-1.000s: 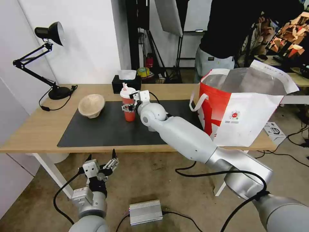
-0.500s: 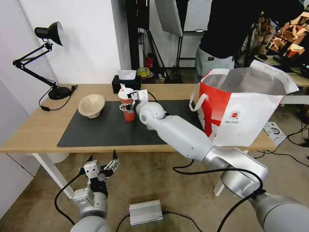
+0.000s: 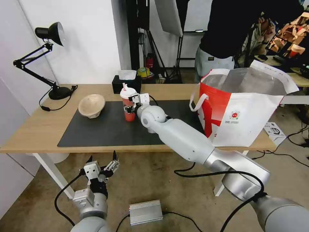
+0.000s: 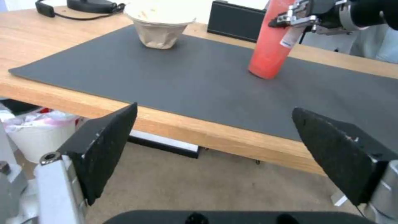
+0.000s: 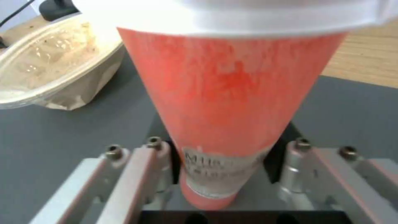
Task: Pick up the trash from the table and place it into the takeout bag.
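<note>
Two fingers of the right gripper [image 3: 130, 103] clamp the cup [image 3: 129, 103], upright on the mat [image 3: 106, 129] left of the bag [image 3: 244, 112]. Left gripper [image 3: 101, 161] hangs open below the mat's front edge.

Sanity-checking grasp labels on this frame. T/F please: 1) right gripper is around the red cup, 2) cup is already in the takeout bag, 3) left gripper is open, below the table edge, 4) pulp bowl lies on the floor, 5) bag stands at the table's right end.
1) True. The right gripper has its fingers either side of the red cup, closed on it.
2) False. The cup stands on the dark mat, well left of the takeout bag.
3) True. The left gripper hangs open below the table edge.
4) False. The pulp bowl rests on the table at the mat's left corner.
5) True.
</note>
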`<state>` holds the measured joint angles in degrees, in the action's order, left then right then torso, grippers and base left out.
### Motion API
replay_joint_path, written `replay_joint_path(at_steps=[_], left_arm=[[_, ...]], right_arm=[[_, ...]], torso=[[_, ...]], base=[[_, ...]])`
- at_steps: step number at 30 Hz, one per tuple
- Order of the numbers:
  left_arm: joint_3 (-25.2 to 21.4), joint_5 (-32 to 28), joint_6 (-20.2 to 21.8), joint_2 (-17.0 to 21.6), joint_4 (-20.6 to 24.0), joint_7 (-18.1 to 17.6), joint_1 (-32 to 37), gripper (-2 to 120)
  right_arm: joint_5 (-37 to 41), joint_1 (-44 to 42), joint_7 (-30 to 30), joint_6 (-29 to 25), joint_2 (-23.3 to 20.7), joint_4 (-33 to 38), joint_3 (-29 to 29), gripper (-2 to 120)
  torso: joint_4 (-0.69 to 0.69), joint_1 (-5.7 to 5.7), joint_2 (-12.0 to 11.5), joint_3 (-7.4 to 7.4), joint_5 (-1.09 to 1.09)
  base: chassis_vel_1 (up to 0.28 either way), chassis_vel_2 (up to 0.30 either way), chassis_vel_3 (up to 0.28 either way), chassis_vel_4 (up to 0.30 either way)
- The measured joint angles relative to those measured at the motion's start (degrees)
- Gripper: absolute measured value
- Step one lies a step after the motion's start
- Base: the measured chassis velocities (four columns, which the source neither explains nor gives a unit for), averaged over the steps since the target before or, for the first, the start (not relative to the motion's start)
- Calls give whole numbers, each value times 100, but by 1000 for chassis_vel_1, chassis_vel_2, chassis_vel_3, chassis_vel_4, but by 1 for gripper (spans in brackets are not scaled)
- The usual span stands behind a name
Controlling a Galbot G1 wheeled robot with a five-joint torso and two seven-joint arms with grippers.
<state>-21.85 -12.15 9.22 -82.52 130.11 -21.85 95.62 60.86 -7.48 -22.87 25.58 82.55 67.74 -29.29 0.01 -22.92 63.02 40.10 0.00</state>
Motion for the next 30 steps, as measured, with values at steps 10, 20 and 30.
replay_joint_path(at_steps=[10,20,30], left_arm=[[67,35,-1,-26,5,-5,-3,100],[69,86,-1,-3,62,-11,43,100],[58,150,-1,-12,131,-16,131,100]], right_arm=[[404,15,-339,41,-742,1197,57,5],[709,-44,-684,186,-1601,2545,200,4],[1216,29,-957,450,-2351,3581,605,4]], torso=[[-1,0,0,0,0],[0,0,0,0,0],[-1,0,0,0,1]], base=[[0,0,0,0],[0,0,0,0],[0,0,0,0]])
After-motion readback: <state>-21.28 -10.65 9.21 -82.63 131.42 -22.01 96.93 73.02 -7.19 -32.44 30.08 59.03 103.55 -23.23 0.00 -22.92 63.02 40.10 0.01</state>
